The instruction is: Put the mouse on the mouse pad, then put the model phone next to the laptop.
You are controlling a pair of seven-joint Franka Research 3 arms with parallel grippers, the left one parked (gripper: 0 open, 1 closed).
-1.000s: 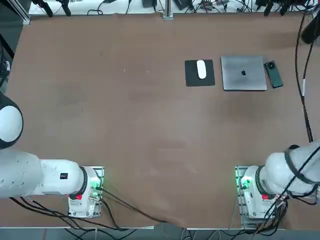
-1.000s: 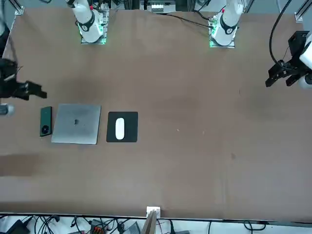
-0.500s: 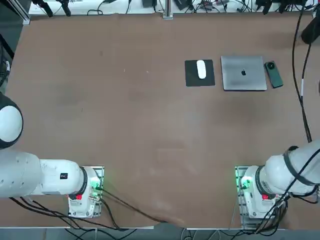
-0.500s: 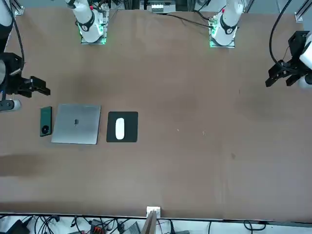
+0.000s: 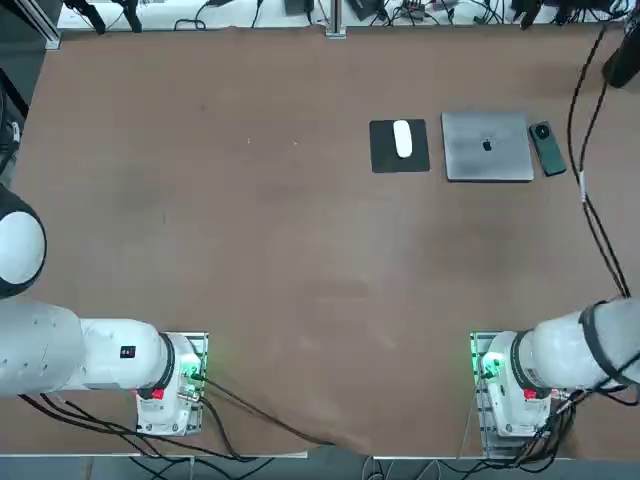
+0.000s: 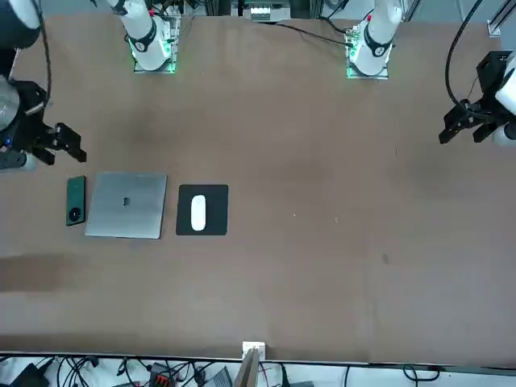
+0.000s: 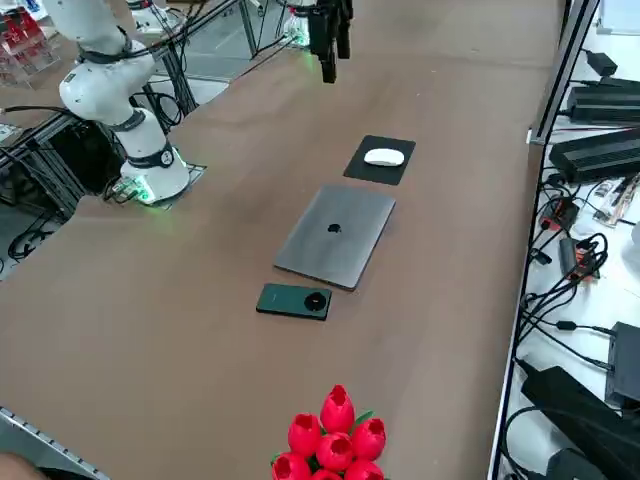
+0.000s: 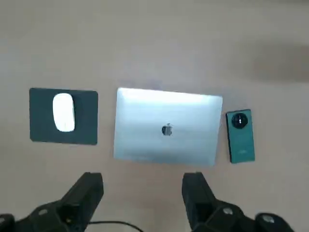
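Mouse (image 5: 403, 139) on pad (image 5: 382, 160), cropped right tool (image 8: 143, 181) aloft

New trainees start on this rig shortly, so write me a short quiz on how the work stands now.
1. True or false: the small glossy white oval mouse sits on the flat black mat.
2. Fill in the blank: the slim dark green phone with a round camera ring lies beside the silver-grey laptop with an apple logo, on the side facing away from the ____.
3. Which is it for the right arm's black two-fingered end effector: (a) closed on the phone, (b) open and holding nothing, (c) closed on the mouse?

Key: 1. True. 2. Mat. 3. (b).
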